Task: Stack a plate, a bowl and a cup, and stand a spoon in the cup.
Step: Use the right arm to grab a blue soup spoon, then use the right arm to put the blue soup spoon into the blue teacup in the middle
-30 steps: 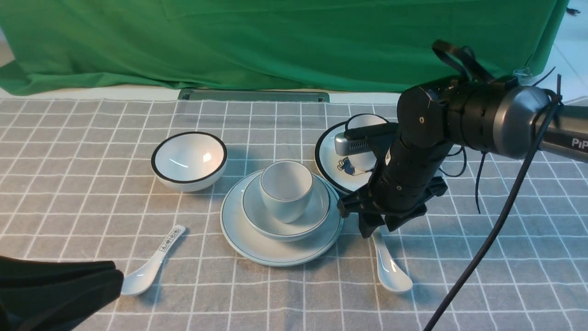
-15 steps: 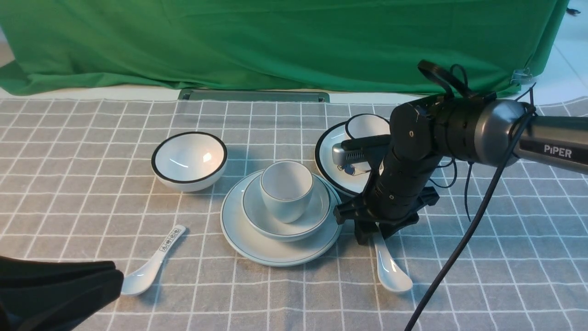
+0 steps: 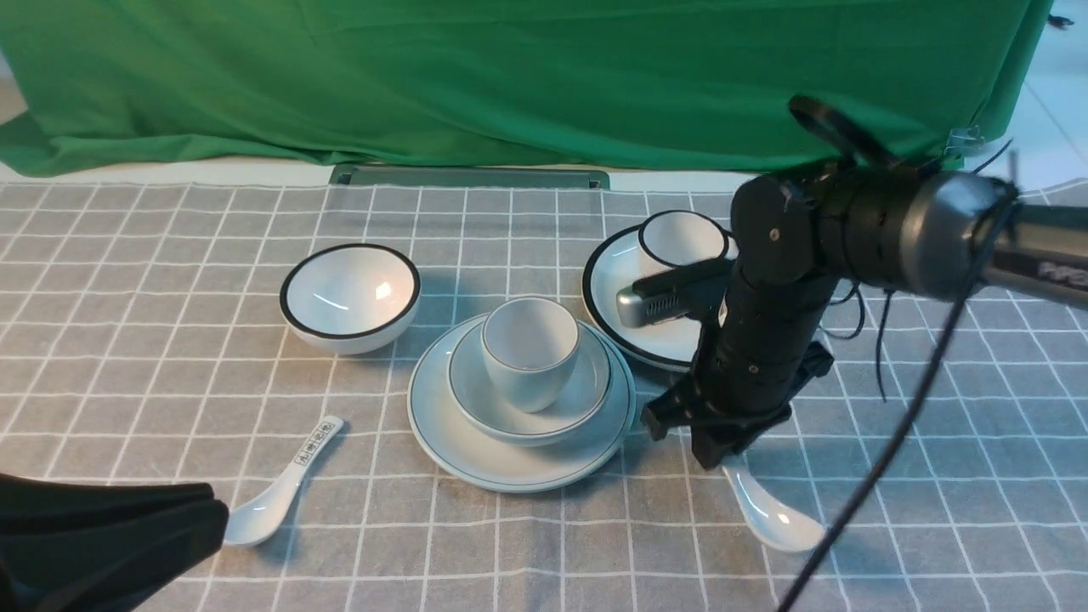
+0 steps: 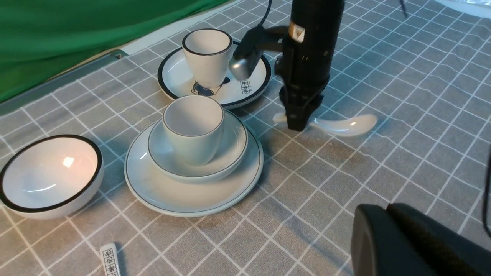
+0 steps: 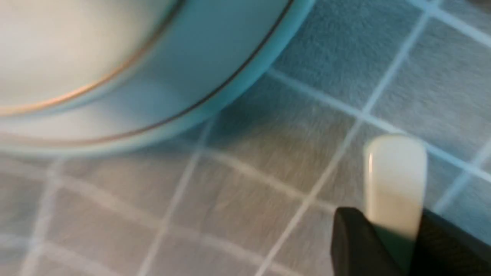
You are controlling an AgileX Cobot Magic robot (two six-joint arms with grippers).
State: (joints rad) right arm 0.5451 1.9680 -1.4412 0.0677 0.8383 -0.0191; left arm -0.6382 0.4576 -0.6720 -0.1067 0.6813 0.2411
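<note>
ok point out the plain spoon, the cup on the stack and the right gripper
spoon (image 3: 775, 517): front view, on its scoop.
cup (image 3: 529, 350): front view, on its inside, just above the near rim.
right gripper (image 3: 712, 456): front view, between its fingertips, at the spoon's handle.

Grey checked cloth (image 3: 510, 552) lies open at bottom centre; the black right gripper (image 3: 718, 455), clamping a plain white ceramic spoon (image 3: 769, 510), blocks centre-right.
</note>
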